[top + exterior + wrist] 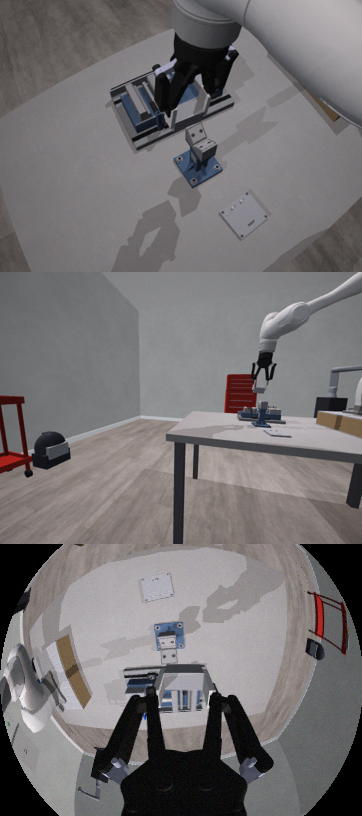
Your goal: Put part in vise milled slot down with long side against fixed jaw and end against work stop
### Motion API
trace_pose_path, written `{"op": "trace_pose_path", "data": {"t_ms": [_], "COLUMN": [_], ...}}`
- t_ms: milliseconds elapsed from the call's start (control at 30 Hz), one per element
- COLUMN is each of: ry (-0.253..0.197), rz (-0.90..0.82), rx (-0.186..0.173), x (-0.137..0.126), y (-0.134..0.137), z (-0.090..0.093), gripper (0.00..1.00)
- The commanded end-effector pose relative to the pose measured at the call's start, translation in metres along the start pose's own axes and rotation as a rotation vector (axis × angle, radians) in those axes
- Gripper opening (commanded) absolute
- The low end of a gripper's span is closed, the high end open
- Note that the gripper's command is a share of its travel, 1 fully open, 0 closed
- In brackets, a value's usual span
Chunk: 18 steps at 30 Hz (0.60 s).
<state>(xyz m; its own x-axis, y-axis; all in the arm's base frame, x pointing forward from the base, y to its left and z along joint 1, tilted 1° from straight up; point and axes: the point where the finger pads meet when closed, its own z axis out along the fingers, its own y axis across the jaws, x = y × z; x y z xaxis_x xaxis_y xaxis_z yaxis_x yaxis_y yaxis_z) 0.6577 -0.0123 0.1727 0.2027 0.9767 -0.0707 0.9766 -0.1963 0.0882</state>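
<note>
Two stages remain, by our reading: lowering the part into the vise and seating it against its references. The pick-up stage is complete, since the infeed plate [244,214] lies bare on the table [73,163] and carries no block.

We find the gripper [259,388] pointing straight down, high above the vise [137,112]. Its fingers are partly closed, clamped on the two opposite faces of the part [259,389], a pale grey block hanging level between the fingertips. The part is well clear of every fixture; it touches neither the vise nor the V-block [201,143], which stands unoccupied just in front of the vise.

In the top view the block [189,109] hides the air cylinder's side of the vise, not the opening, so we cannot confirm its line-up with the gap between the jaws. We also cannot tell which face carries the milled slot; no view resolves it.

What is left, in our judgement:
- descend until the part rests flat on the two low bars;
- bring its long side against the fixed jaw and its end against the work stop;
- release and withdraw, leaving the vise open.

We treat slot orientation as the item to verify before descent.
</note>
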Motion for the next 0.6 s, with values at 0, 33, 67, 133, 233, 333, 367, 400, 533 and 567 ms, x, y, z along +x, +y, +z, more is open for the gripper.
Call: {"op": "trace_pose_path", "data": {"t_ms": [0,33,67,133,233,333,367,400,533,567], "ry": [0.019,0.024,0.028,0.036,0.04,0.05,0.053,0.056,0.064,0.066], "rz": [-0.009,-0.012,-0.014,-0.02,-0.022,-0.028,-0.03,-0.032,-0.037,-0.038], "rx": [0.017,0.023,0.028,0.037,0.041,0.052,0.055,0.058,0.067,0.069], "x": [0.003,0.004,0.005,0.007,0.008,0.01,0.011,0.012,0.014,0.014], "y": [-0.005,-0.007,-0.008,-0.011,-0.013,-0.016,-0.017,-0.018,-0.021,-0.021], "z": [-0.004,-0.004,-0.004,-0.005,-0.005,-0.005,-0.005,-0.005,-0.005,-0.005], "gripper": [0.0,0.0,0.0,0.0,0.0,0.0,0.0,0.0,0.0,0.0]}}
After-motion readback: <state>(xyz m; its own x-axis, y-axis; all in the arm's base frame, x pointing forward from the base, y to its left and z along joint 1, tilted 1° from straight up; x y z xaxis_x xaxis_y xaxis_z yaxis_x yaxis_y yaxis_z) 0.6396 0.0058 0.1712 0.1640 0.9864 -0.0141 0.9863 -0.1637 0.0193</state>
